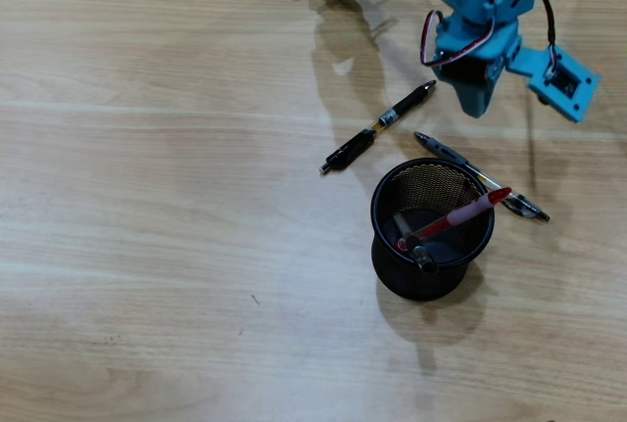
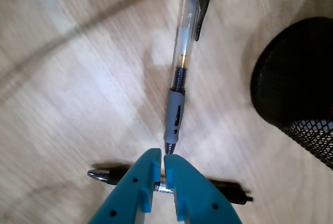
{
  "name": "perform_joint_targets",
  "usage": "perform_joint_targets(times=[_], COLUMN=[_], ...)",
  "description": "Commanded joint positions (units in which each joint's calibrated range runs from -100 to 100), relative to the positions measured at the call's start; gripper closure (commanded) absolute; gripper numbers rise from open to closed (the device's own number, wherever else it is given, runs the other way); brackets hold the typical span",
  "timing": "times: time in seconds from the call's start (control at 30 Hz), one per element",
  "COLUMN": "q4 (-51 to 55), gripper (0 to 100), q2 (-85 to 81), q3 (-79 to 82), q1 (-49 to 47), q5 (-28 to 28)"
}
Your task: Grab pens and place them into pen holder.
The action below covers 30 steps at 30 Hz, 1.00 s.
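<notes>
The wooden table (image 1: 147,197) fills both views, the black mesh pen holder (image 1: 431,229) sits lower right of centre overhead with the red pen (image 1: 460,217) inside, and the gripper (image 2: 163,168), at the wrist view's bottom, is narrowed above the black pen (image 2: 106,175), gripping nothing.

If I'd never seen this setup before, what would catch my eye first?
Probably the bright blue arm at the top of the overhead view, against pale wood. Next, the black mesh pen holder near the middle, a red pen leaning out over its rim. In the wrist view, the gripper is nearly closed above a black pen lying crosswise.
</notes>
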Motion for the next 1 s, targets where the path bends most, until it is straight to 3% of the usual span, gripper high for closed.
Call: perform_joint_targets(times=[0.0,0.37,0.97], q4=[-1.8,-4.3,-8.6], gripper=[96,72,76], q2=[1.4,6.5,16.8], q3=[-3.0,-3.1,-3.0], q1=[2.2,2.1,-3.9], q5=[-0.7,-2.8,-7.0])
